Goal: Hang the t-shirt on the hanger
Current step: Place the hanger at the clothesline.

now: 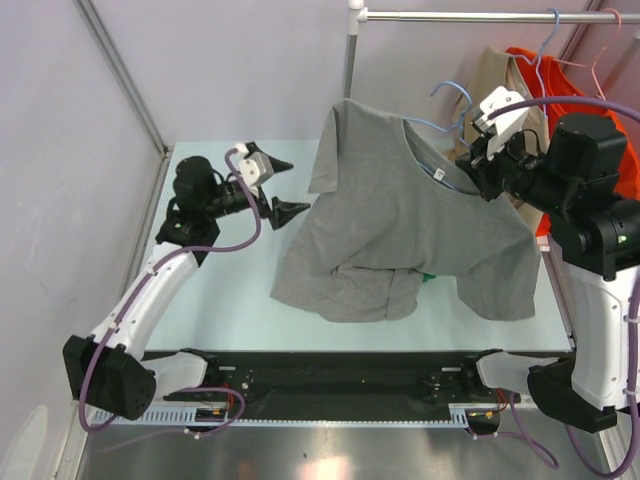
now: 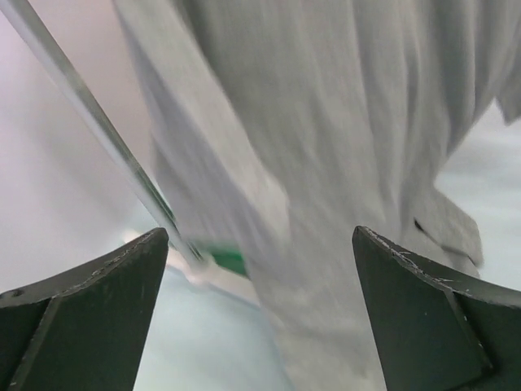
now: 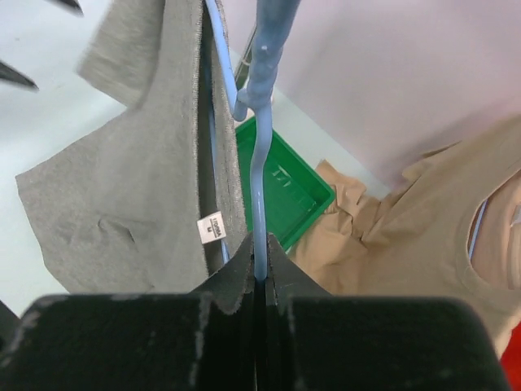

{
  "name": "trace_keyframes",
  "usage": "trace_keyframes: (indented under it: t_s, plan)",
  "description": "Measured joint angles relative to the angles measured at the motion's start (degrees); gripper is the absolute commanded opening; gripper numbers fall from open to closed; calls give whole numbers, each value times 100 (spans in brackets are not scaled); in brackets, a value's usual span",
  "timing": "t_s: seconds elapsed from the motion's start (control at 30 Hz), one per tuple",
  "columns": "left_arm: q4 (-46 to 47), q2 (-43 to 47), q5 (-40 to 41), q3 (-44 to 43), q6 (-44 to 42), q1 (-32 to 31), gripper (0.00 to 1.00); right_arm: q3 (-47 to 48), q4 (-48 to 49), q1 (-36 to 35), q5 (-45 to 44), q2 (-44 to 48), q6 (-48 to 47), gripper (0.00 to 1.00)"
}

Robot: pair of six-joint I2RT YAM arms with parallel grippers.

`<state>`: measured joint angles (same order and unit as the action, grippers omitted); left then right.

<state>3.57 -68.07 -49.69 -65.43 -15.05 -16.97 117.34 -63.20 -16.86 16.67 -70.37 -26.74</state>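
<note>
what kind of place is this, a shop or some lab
Most likely a robotics lab test cell, not a shop: the left arm and right arm are bolted to a pale table, plain panels wall it in, and a clothes rail holds a tan shirt behind.

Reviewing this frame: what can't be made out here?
1. Top external: most of the hanger is hidden inside the t-shirt.
2. Right wrist: the hanger hook's top is cut off by the upper edge; the neck label print is too small.
3. Left wrist: the t-shirt is blurred, folds unclear; the green tray is mostly behind it.
</note>
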Motion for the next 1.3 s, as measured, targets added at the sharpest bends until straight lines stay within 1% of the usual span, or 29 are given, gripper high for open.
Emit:
trace_keyframes:
  t_s: [0.17, 0.23, 0.33, 0.43, 0.53, 0.6, 0.63, 0.7, 0.73, 0.77, 0.8, 0.97, 1.1, 1.17, 1.23, 1.3]
  plan:
    - [-57, -321, -20, 944, -332, -129, 100, 610, -175, 26, -4, -144, 24, 0]
    - [-181, -544, -4, 1217, -614, -385, 100, 933, -205, 26, 26, -258, 28, 0]
    - [-236, -925, 15, 1482, -754, -909, 100, 1200, -199, 33, 55, -372, 44, 0]
    - [68, -1209, 153, 1644, -612, -1353, 100, 1368, -188, 37, 79, -466, 85, 0]
    - [634, -1447, 387, 1720, -208, -1709, 96, 1506, -164, 39, 103, -553, 146, 0]
    - [1169, -1631, 616, 1725, 197, -1895, 84, 1569, -142, 50, 120, -586, 181, 0]
    - [1329, -1679, 686, 1725, 337, -1947, 66, 1585, -129, 57, 127, -590, 203, 0]
    - [1598, -1777, 962, 1692, 573, -2107, 44, 1622, -74, 107, 153, -590, 280, 0]
    - [1646, -1825, 1095, 1633, 651, -2216, 20, 1631, -37, 138, 160, -586, 302, 0]
    - [1646, -1869, 1224, 1541, 715, -2334, 9, 1631, 22, 177, 162, -575, 328, 0]
    - [1598, -1904, 1342, 1381, 734, -2500, 1, 1631, 70, 212, 160, -557, 352, 0]
    - [1250, -1860, 1300, 391, 927, -3180, 1, 1508, 278, 380, -35, -358, 409, 0]
    - [1165, -1967, 1027, -839, 1174, -3770, 0, 1047, 483, 514, -614, 101, 385, 0]
    - [1193, -2282, 887, -1550, 1231, -3998, 0, 763, 570, 564, -1036, 358, 313, 0]
    - [1290, -2855, 828, -2430, 1320, -4205, 0, 531, 616, 590, -1397, 553, 201, 0]
    - [1390, -3449, 791, -3071, 1386, -4315, 0, 330, 647, 605, -1718, 710, 28, 0]
